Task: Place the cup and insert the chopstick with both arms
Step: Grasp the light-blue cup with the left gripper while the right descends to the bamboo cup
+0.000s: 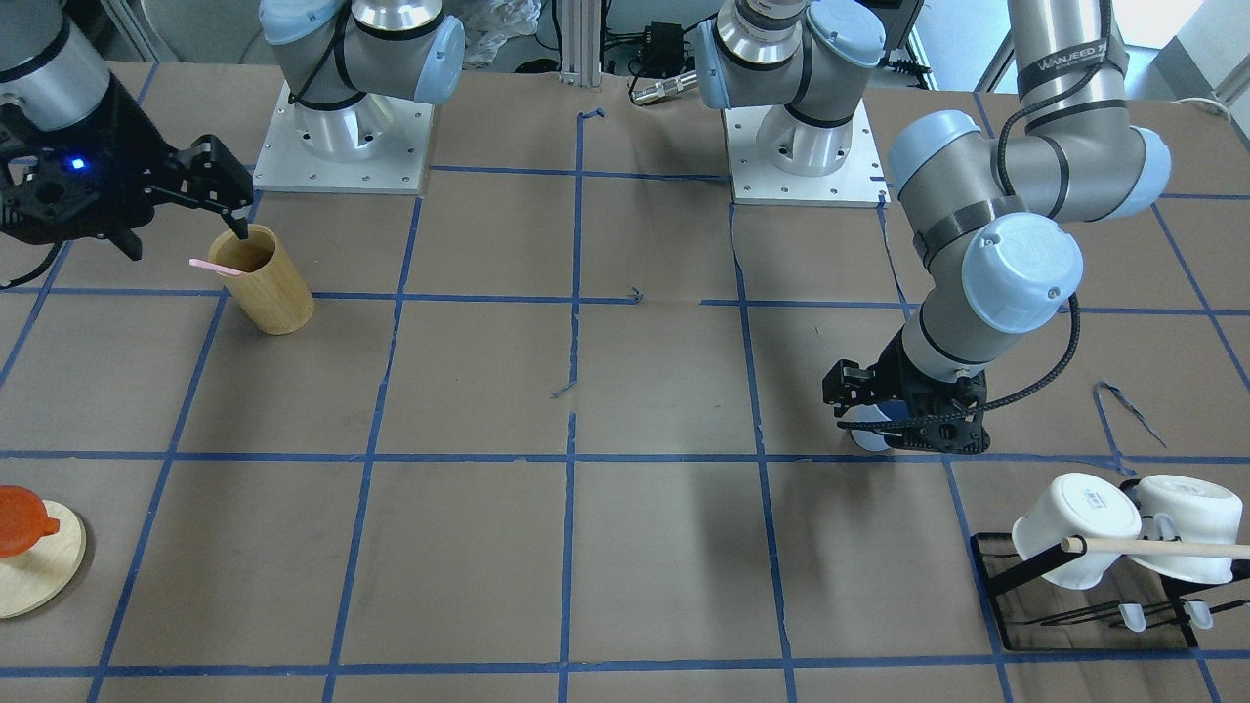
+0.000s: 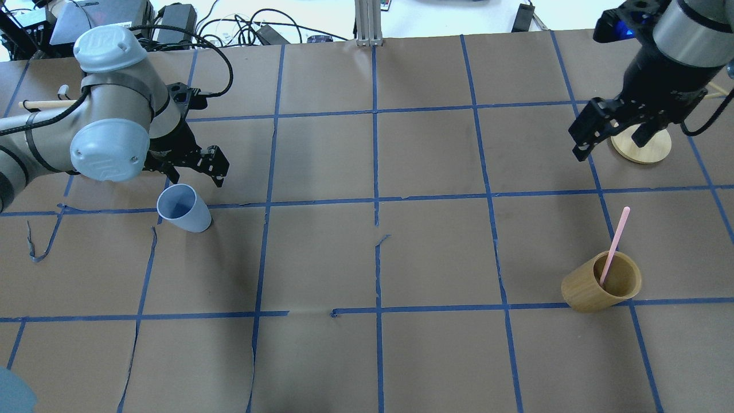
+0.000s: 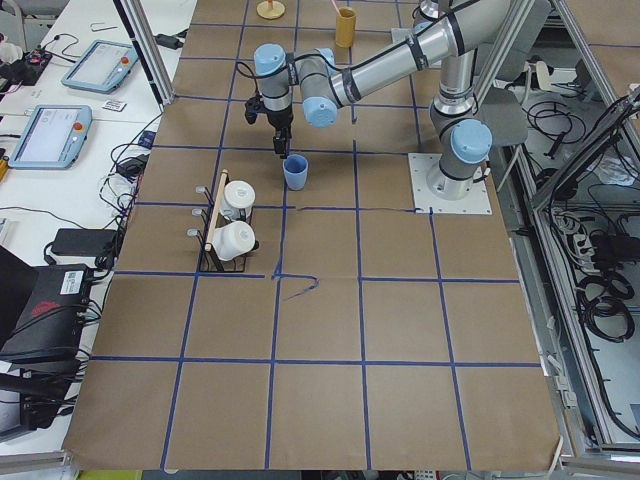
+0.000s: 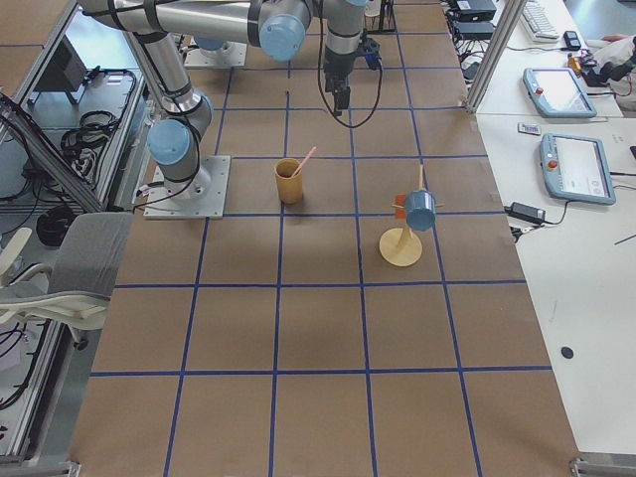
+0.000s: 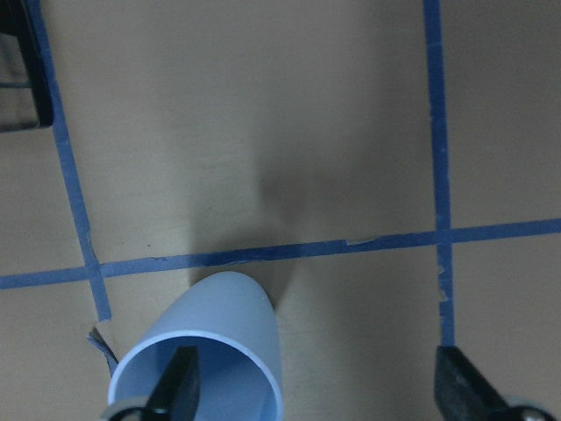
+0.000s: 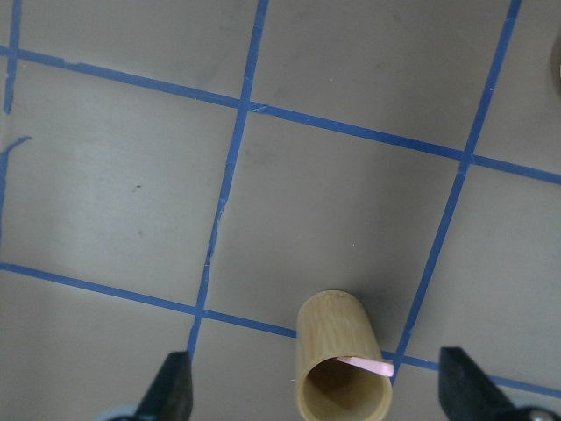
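**Blue cup (image 2: 184, 209) is down, left end effector (image 5: 320, 386) hanging right over it**

cup stands upright on the worktop (image 2: 367, 258), mouth up, on the robot's left side; left end effector is spread wide and grips nothing; in the wrist view one finger (image 5: 180, 386) sits over the cup's mouth, so the cup lies under that finger, not centred between the two; can't tell if the tip dips inside the rim, and the cup's mouth is partly cut off there; my guess is a straight lift clears it; right end effector (image 6: 320, 386) is spread and empty too, well apart from the cup; pink chopstick (image 2: 616, 241) leans in the bamboo holder (image 2: 599, 289), lower end hidden.
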